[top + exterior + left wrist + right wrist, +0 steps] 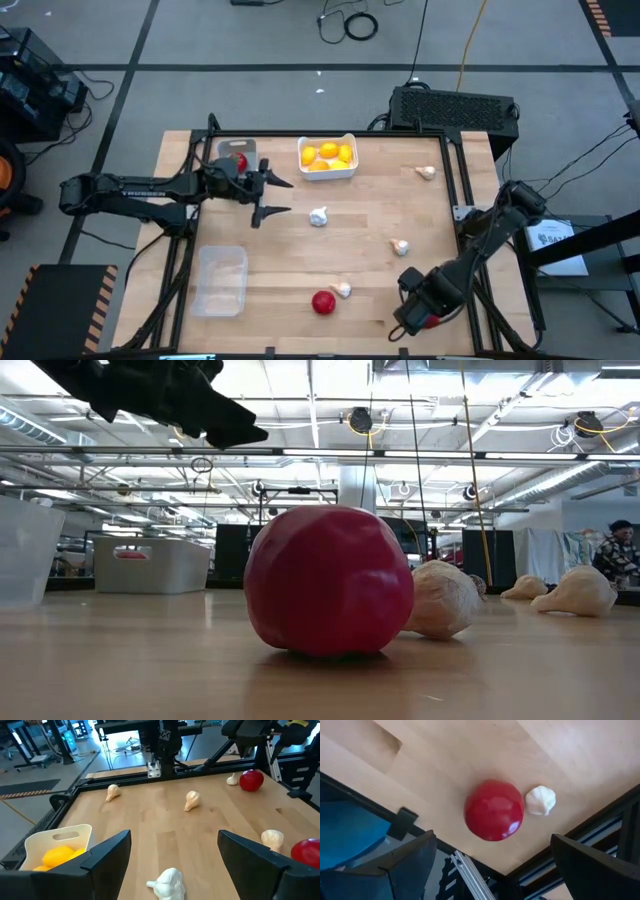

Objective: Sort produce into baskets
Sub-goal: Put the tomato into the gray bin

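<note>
My left gripper hovers open over the table's far left part, pointing toward a white garlic bulb that lies just ahead of its fingers. My right gripper hangs open at the near right corner, pointing down over a red tomato with a garlic bulb beside it. The white basket holds yellow lemons. The grey basket holds one tomato. The clear basket stands near left.
A second tomato and a garlic bulb lie near the front edge. Two more garlic bulbs lie on the right half. A dark frame rail runs along the table's edge beside the right gripper.
</note>
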`<state>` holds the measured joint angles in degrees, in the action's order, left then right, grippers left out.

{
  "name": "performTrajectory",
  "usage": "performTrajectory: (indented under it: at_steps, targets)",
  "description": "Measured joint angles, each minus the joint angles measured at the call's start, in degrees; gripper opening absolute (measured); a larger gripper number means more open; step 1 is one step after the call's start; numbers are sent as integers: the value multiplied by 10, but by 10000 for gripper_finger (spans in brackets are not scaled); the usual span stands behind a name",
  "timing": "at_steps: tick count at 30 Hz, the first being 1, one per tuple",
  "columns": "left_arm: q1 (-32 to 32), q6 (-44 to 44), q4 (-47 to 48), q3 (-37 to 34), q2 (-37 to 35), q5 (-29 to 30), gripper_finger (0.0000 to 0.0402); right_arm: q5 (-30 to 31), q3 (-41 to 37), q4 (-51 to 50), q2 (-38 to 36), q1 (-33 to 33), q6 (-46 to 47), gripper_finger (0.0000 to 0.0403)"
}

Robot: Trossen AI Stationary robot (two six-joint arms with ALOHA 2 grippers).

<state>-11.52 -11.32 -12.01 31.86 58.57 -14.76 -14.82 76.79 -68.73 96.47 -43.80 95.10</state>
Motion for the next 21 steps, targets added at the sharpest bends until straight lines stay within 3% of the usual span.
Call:
performTrajectory:
  at_steps: [3,9,14,21]
  targets:
    - [-5,-6,-21,-20,-19,0,306,20,0,-1,0,-11,20,377]
    - [-36,38,-174,-111,-97,18,306,28,0,0,0,-22,30,377]
    - [-46,62,-186,-120,-147,-16,306,27,-10,14,0,-21,21,377]
    - [-46,65,-188,-120,-150,-40,306,-10,-64,41,0,-21,11,377]
